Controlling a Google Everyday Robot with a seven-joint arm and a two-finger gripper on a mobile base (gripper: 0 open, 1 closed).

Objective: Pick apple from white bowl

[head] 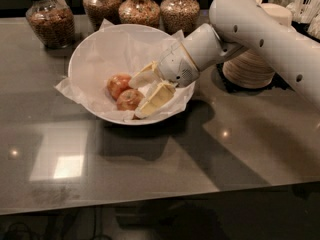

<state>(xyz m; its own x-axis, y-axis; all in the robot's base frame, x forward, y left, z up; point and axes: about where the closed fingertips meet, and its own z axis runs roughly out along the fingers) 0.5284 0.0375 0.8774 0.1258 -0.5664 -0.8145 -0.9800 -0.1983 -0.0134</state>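
The white bowl [100, 49], lined with crumpled white paper, stands on the dark table left of centre. Two apples lie in it side by side. The deeper red apple [117, 84] is on the left. The paler orange apple [130, 100] touches it on its lower right. My gripper [138, 96] reaches into the bowl from the right and is open. Its upper finger [144, 78] ends just right of the red apple. Its lower finger [156, 99] lies to the right of the paler apple. The paler apple sits at the mouth of the open fingers. Nothing is held.
Several glass jars of grains [47, 19] stand along the back edge behind the bowl. A stack of beige paper bowls [250, 66] stands to the right, partly behind my arm. The glossy table [165, 154] extends toward the front.
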